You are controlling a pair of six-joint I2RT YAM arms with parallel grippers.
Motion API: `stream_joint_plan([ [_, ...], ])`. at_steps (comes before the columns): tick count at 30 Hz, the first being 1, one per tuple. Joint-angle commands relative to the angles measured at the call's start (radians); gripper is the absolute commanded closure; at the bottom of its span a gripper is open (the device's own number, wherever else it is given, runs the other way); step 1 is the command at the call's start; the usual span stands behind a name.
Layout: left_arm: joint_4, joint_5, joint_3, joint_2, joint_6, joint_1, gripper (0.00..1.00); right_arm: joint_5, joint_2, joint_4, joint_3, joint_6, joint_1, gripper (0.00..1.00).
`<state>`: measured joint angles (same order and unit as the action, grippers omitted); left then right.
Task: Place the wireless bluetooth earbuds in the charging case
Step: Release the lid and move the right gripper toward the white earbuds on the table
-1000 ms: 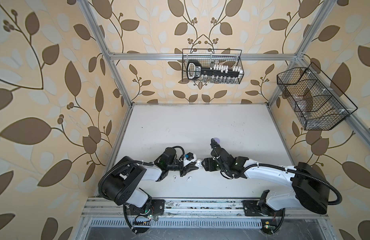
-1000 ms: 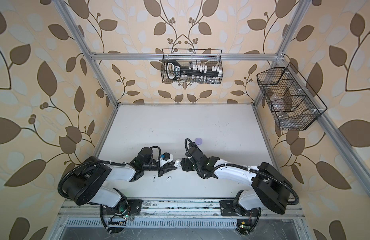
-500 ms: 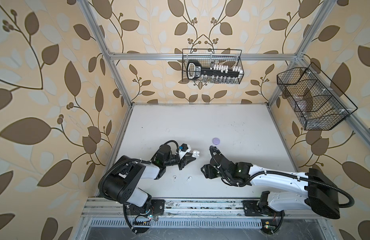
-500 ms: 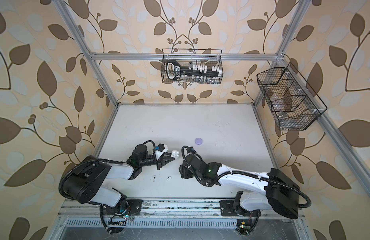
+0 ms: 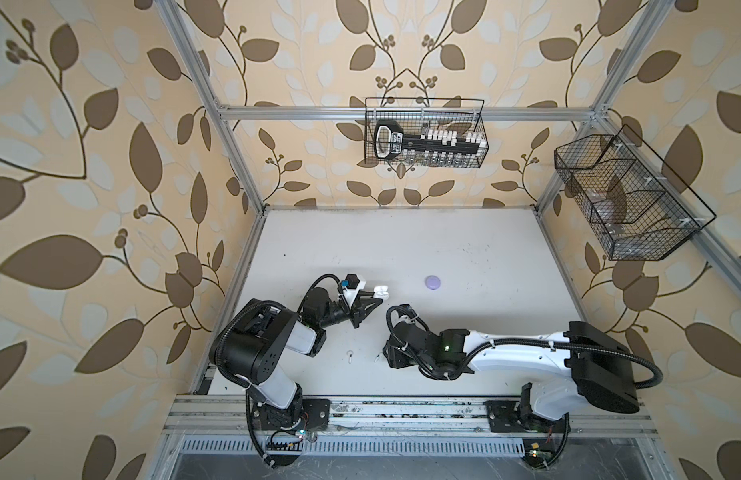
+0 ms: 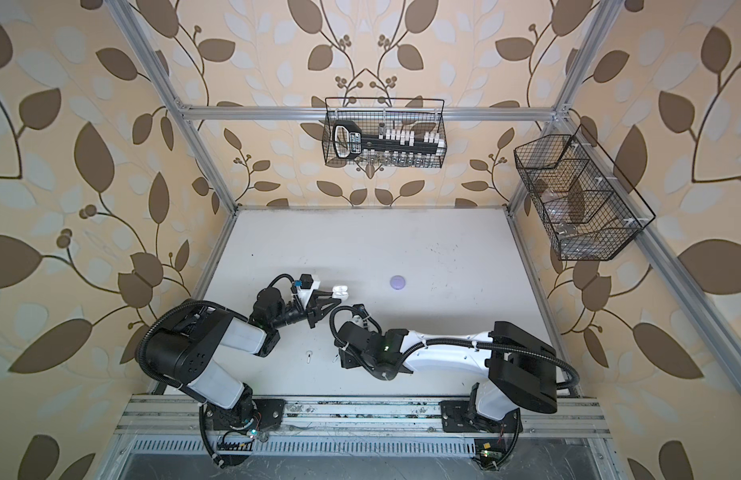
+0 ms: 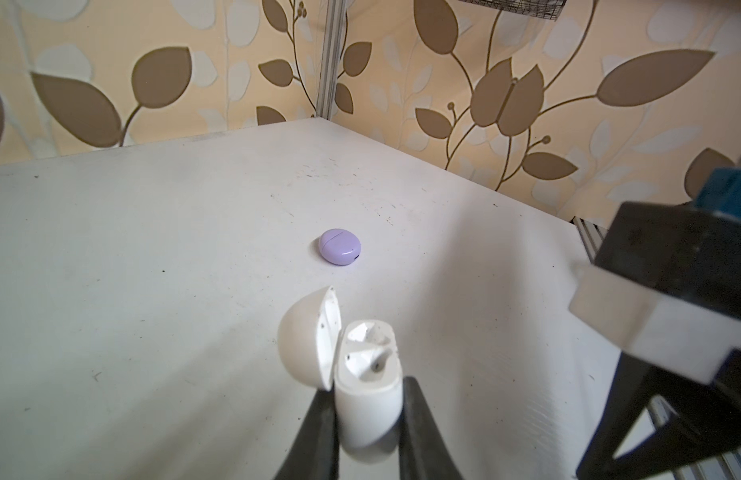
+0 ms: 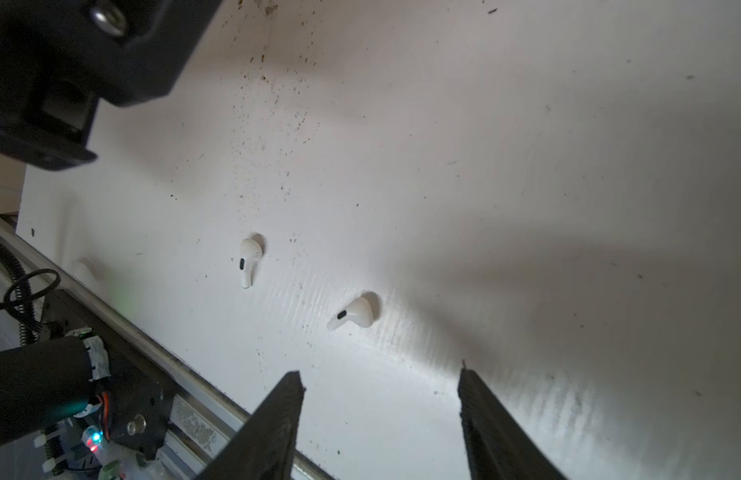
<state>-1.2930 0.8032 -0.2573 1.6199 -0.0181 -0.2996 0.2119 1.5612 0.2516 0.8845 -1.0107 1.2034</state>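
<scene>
My left gripper [image 7: 368, 386] is shut on the body of the white charging case [image 7: 368, 399], held a little above the table. Its lid stands open and both sockets look empty. Both top views show the case [image 5: 381, 290] [image 6: 340, 289] at the left fingertips. Two white earbuds [image 8: 249, 259] [image 8: 354, 314] lie apart on the table near the front edge, also visible in both top views [image 5: 350, 356] [image 6: 334, 356]. My right gripper [image 8: 381, 372] hangs open just short of the nearer earbud, with nothing between its fingers.
A shut lavender case [image 5: 433, 281] [image 7: 340, 252] lies on the table behind both grippers. The front rail [image 5: 402, 409] runs close in front of the earbuds. Wire baskets hang on the back wall [image 5: 424, 139] and the right wall [image 5: 626, 199]. The left arm's wrist [image 8: 69, 62] looms near the right gripper.
The right gripper drew back from the case toward the front edge, over the earbuds, and its jaws narrowed somewhat. The left gripper carried the open case a little farther back.
</scene>
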Motion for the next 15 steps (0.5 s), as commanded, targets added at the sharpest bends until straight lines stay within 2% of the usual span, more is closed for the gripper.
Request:
stream_joint_plan([
  [1, -0.127, 0.010, 0.011, 0.009, -0.016, 0.007, 0.91, -0.016, 0.049, 0.021, 0.035, -0.073, 0.002, 0.44],
  [12, -0.126, -0.024, 0.012, 0.020, 0.003, 0.007, 0.90, -0.049, 0.194, 0.102, 0.182, -0.129, 0.021, 0.57],
  [15, -0.127, -0.024, 0.013, 0.020, 0.005, 0.007, 0.90, -0.047, 0.226, 0.120, 0.205, -0.139, 0.026, 0.58],
])
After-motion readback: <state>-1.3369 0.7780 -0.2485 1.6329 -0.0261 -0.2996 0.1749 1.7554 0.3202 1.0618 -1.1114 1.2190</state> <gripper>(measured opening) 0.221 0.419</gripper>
